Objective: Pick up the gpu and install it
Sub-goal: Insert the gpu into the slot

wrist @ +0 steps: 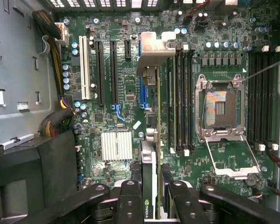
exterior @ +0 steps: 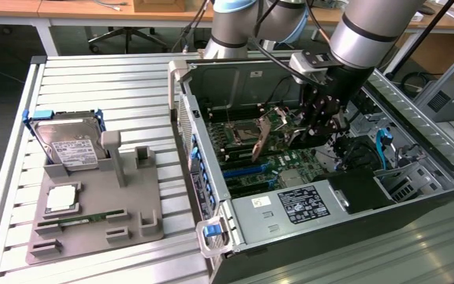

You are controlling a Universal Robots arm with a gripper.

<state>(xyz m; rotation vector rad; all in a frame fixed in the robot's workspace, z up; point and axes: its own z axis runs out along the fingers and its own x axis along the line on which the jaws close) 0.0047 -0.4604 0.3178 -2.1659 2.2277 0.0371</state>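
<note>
The gpu (wrist: 150, 158) shows thin and edge-on, running from between my fingers (wrist: 130, 198) to its silver end bracket (wrist: 154, 49). My gripper (wrist: 153, 189) is shut on the gpu, one finger on each flat side. The card hangs above the motherboard (wrist: 126, 93), in line with a blue-tabbed slot beside the memory slots (wrist: 179, 98). In the exterior view the gripper (exterior: 304, 135) reaches down into the open computer case (exterior: 211, 136), and the gpu (exterior: 264, 133) stands upright just over the board.
An open CPU socket (wrist: 221, 109) lies past the memory slots. A silver heatsink (wrist: 116, 145) and long expansion slots (wrist: 100, 72) lie on the other side. Outside the case at the exterior view's left, a grey fixture (exterior: 93, 207) holds a blue-framed hard drive (exterior: 65, 139) and a green memory stick (exterior: 85, 219).
</note>
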